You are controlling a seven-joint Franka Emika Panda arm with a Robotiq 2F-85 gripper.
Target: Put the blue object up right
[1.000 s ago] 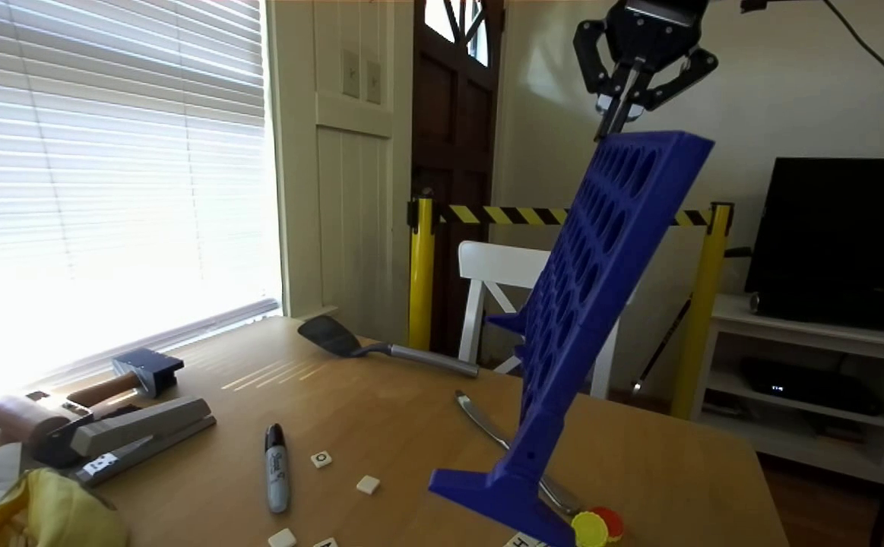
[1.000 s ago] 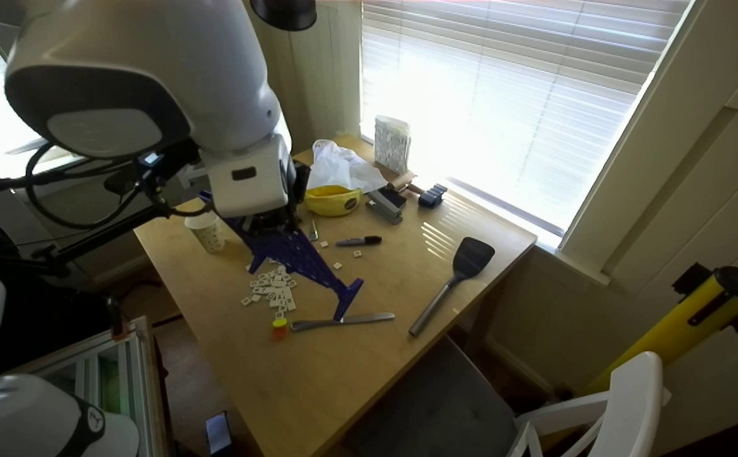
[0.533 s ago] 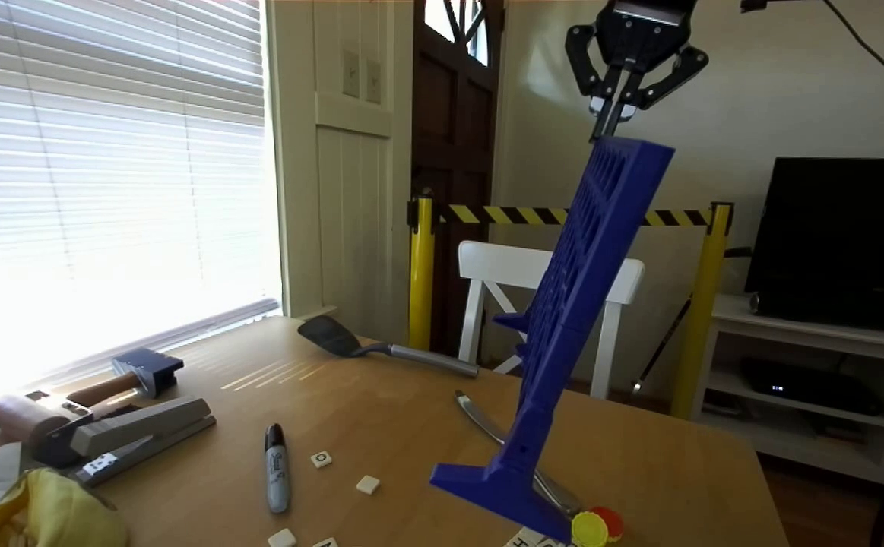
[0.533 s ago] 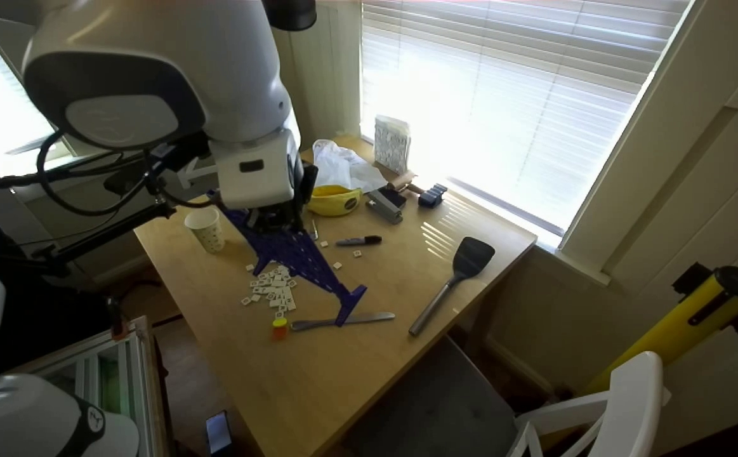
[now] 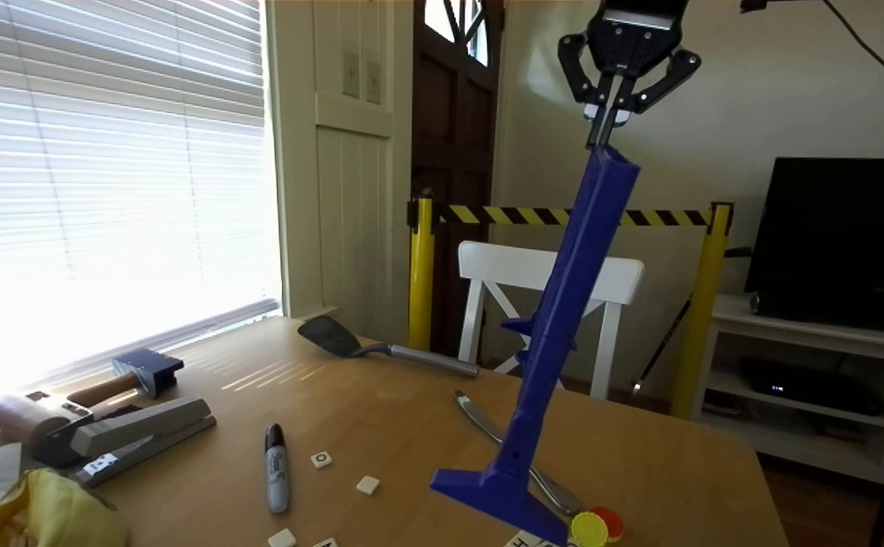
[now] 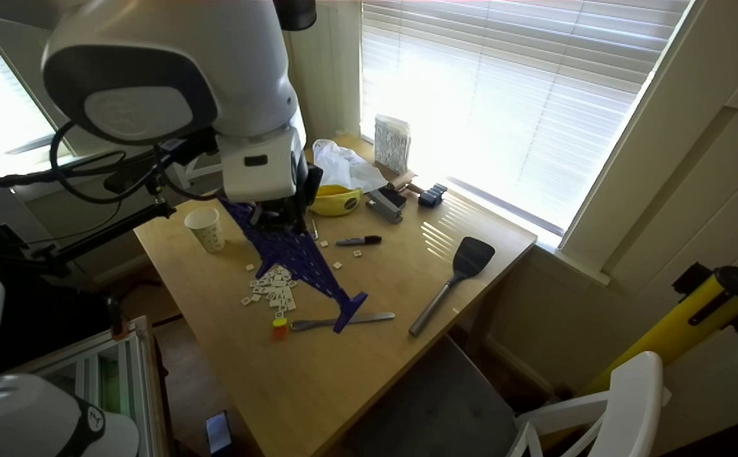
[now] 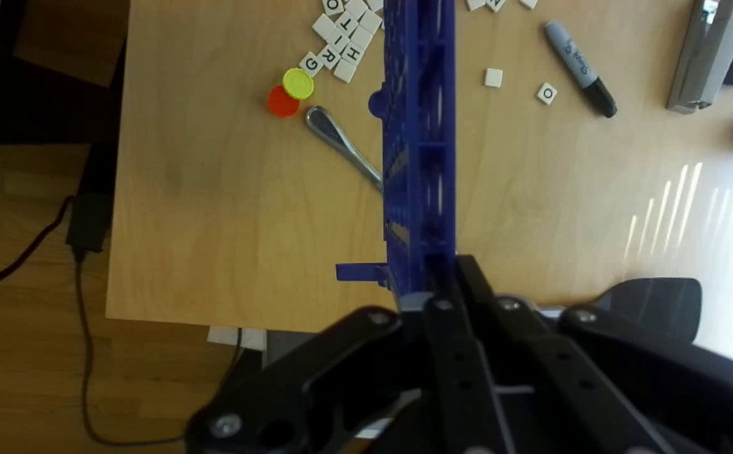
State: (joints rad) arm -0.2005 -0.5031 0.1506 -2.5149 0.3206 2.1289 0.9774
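Observation:
The blue panel [image 5: 559, 311] is held on end and seen nearly edge-on in an exterior view, its top leaning to that picture's right and its foot low over the table. It also shows below the arm in an exterior view [image 6: 296, 257] and from above in the wrist view [image 7: 418, 157]. My gripper [image 5: 600, 138] is shut on the thin wall at the panel's top edge; in the wrist view the fingertips [image 7: 451, 268] pinch that wall, one finger inside the slot. I cannot tell whether the foot touches the table.
A knife [image 6: 369, 317], red and yellow discs [image 5: 590, 529] and letter tiles [image 6: 275, 289] lie near the panel's foot. A marker [image 5: 277, 471], stapler [image 5: 145, 437], spatula [image 6: 470, 260], yellow pouch [image 6: 334, 202] and paper cup [image 6: 205, 231] are also on the table [image 6: 305, 381].
The gripper has moved a little left and down in an exterior view, taking the panel's top with it. The panel has turned more edge-on and stands steeper. The grip has stayed shut.

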